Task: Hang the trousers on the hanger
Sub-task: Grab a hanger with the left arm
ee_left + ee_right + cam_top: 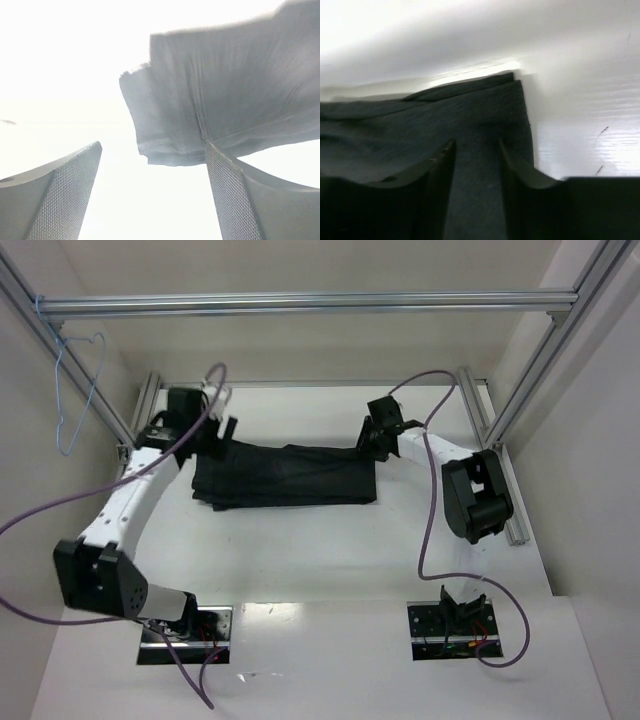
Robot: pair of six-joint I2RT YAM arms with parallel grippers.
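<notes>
Left end effector (pixel 152 146): apart, at left corner of trousers (pixel 285 475).
Right end effector (pixel 476 145): narrowed over right end; cannot tell if clamped.
Risk: uneven lift could spill the folds; hanger (pixel 75 390) far left.

Plain black trousers (pixel 285 475), light-blue wire hanger (pixel 78 395), white table (pixel 300 560), purple cables (pixel 430 520), silver frame bars (pixel 300 303).

frame posts (pixel 545 350) flank trousers (pixel 285 475); crossbar (pixel 300 303) overhead at far side
</notes>
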